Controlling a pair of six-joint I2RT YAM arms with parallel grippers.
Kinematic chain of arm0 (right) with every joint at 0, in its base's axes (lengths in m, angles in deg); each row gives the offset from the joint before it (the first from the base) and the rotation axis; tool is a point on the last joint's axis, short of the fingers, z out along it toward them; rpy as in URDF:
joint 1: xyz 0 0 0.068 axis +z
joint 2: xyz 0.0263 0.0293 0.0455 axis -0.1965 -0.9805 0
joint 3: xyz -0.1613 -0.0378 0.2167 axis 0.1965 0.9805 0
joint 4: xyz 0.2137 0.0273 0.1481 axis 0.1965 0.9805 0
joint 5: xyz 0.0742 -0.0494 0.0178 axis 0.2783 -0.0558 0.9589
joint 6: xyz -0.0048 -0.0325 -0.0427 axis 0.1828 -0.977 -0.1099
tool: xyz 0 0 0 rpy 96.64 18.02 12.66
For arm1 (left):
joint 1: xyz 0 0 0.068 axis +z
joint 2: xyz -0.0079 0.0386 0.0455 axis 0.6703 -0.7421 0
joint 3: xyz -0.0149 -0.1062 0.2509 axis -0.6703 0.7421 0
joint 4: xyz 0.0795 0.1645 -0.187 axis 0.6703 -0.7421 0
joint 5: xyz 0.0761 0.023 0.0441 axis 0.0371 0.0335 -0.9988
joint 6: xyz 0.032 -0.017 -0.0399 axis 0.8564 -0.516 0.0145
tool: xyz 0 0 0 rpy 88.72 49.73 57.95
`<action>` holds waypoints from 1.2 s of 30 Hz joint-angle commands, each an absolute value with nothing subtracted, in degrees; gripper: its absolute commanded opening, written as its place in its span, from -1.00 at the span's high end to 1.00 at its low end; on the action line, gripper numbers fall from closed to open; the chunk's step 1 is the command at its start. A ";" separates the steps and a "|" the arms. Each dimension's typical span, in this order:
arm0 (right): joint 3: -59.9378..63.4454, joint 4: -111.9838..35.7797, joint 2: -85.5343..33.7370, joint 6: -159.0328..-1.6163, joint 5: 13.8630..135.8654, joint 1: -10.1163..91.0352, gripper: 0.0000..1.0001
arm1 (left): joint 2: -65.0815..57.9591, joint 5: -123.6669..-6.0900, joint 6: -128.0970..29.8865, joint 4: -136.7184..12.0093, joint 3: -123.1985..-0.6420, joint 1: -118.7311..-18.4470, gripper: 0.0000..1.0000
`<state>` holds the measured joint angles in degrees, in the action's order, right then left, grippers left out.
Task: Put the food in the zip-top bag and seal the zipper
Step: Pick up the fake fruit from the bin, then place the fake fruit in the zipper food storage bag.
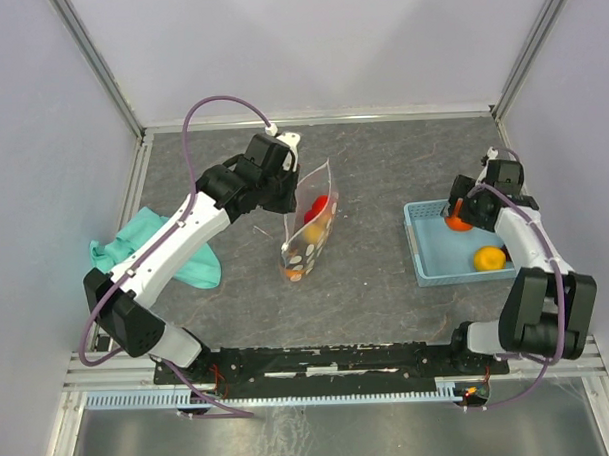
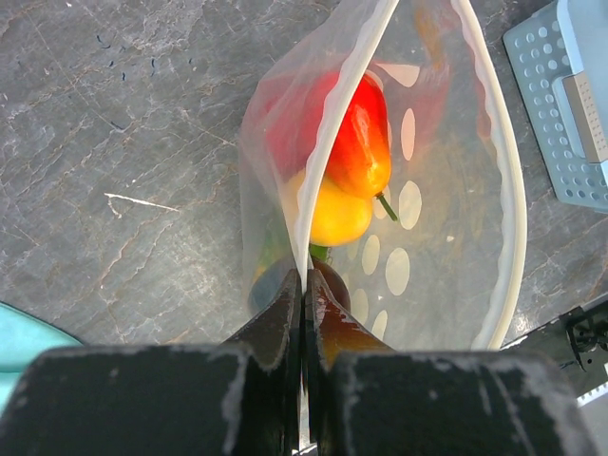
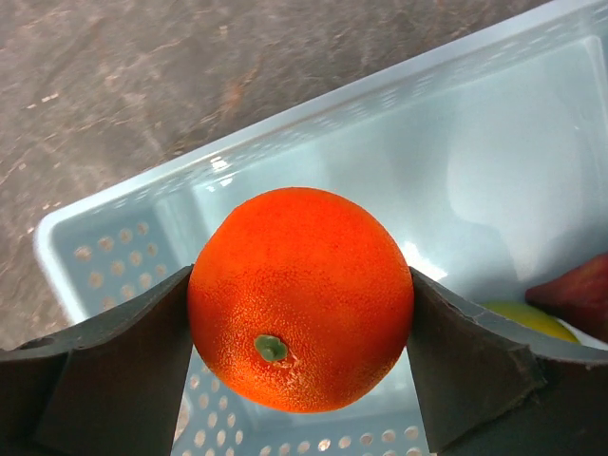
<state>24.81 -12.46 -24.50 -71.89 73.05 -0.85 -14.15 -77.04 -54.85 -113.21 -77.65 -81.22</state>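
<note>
The zip-top bag point(image 1: 310, 228) stands upright on the table, mouth open. My left gripper point(image 2: 304, 285) is shut on its near rim, pinching the whitish zipper point(image 2: 340, 123) strip. Inside the bag lie a red-orange fruit point(image 2: 361, 133), a yellow one point(image 2: 337, 217) and a dark piece just past my fingertips. In the top view the left gripper point(image 1: 291, 191) sits at the bag's upper left edge. My right gripper point(image 3: 299, 285) is shut on an orange point(image 3: 299, 313), one finger against each side of it, over the blue basket point(image 3: 114, 256). In the top view the orange point(image 1: 458, 222) is at the basket's far edge.
The blue basket point(image 1: 426, 269) sits at the right and also holds a yellow fruit point(image 1: 489, 258) and a dark red piece point(image 3: 581, 294). A teal cloth point(image 1: 135, 249) lies at the left, partly under the left arm. Walls enclose the table on three sides.
</note>
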 commanded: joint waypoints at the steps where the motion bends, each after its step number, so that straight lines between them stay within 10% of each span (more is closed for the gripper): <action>1: 24.23 -8.99 -17.73 -70.62 73.60 2.84 -0.31 | -11.08 -76.57 -54.16 -111.48 -78.86 -81.64 0.95; 36: 4.22 -30.24 -16.94 -72.12 72.09 54.83 -0.39 | -10.76 -73.85 -53.96 -111.65 -80.09 -82.33 0.95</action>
